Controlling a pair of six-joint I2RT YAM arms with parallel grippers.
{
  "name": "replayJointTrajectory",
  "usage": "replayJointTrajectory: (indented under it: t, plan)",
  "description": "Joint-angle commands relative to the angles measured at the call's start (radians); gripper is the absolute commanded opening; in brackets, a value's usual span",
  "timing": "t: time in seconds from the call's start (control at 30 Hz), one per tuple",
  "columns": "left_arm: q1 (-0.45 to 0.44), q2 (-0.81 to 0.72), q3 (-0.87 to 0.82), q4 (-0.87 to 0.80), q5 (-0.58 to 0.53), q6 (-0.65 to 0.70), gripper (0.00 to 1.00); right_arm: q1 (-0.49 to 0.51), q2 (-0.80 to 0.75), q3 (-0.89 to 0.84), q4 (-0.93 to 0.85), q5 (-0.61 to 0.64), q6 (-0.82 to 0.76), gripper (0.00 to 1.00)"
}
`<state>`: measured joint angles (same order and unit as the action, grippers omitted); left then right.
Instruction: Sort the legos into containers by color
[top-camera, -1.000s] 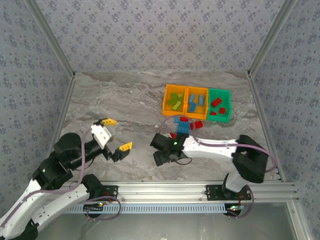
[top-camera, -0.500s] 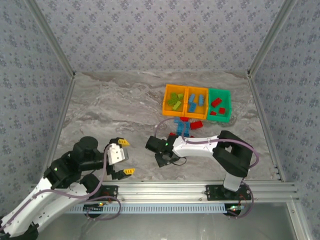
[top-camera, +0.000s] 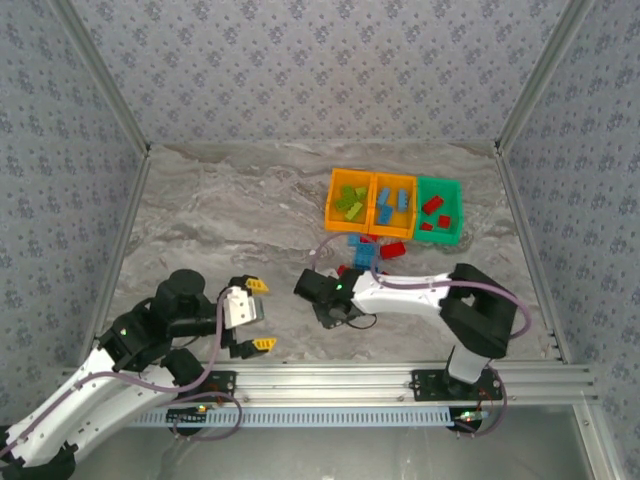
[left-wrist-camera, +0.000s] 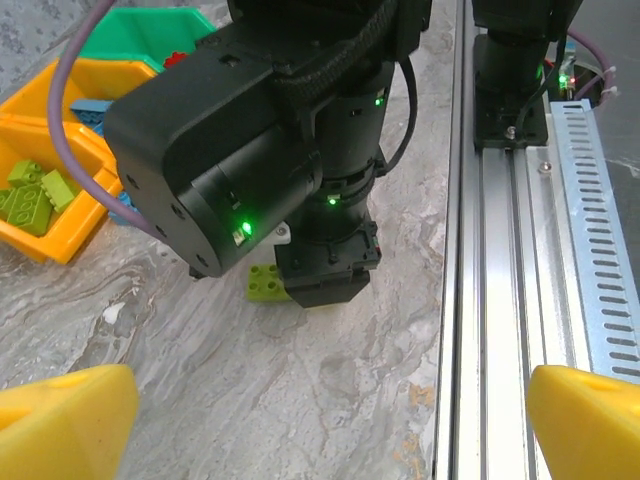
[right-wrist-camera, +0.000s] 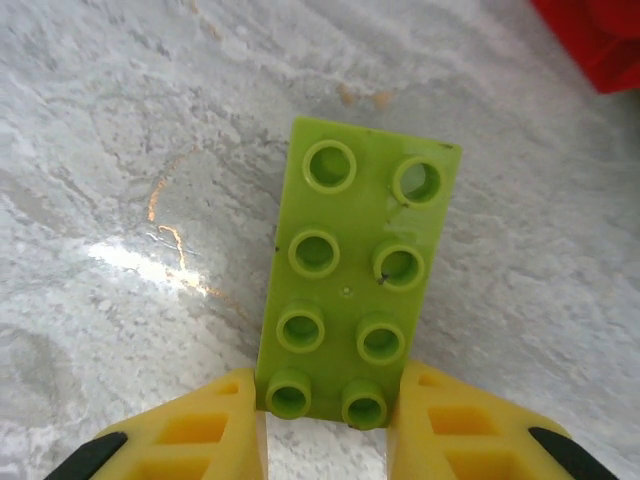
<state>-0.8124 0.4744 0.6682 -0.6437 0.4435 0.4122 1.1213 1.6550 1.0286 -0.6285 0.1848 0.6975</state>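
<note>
My right gripper (right-wrist-camera: 325, 425) is shut on the near end of a lime green lego (right-wrist-camera: 355, 270) that lies studs-up on the marble table. From above, that gripper (top-camera: 335, 312) sits in the near middle of the table, and the left wrist view shows the green lego (left-wrist-camera: 264, 283) poking out from under it. My left gripper (top-camera: 257, 315) stands wide open and holds nothing, to the left of the right one. Three containers stand at the back right: an orange bin (top-camera: 331, 200) with green bricks, an orange bin (top-camera: 393, 178) with blue bricks, and a green bin (top-camera: 440, 182) with red bricks.
Loose blue legos (top-camera: 362, 250) and red legos (top-camera: 392, 249) lie just in front of the bins, behind the right gripper. A red brick (right-wrist-camera: 600, 30) shows at the top right of the right wrist view. The aluminium rail (top-camera: 330, 380) runs along the near edge.
The right gripper's fingers have closed on the lime green lego. The left arm has swung in toward the near edge and turned its open gripper to face the right gripper.
</note>
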Motion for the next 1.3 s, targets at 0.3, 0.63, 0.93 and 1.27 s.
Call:
replayJointTrajectory:
  t: [0.3,0.63,0.93,1.27]
  plan:
    - [-0.032,0.118,0.048,0.300,-0.151,-0.442,0.99,-0.421,-0.062,0.345,0.046,0.096,-0.282,0.30]
    - [-0.036,0.215,0.095,0.119,-0.458,-0.869,0.99,-0.580,0.351,0.762,-0.049,0.022,-0.340,0.40]
    - [-0.035,0.211,0.099,0.097,-0.483,-0.847,0.99,-0.551,0.144,0.673,-0.092,0.050,-0.307,0.56]
    - [-0.035,0.212,0.122,0.066,-0.170,-0.350,0.99,-0.265,-0.240,0.099,-0.001,0.048,-0.177,0.65]
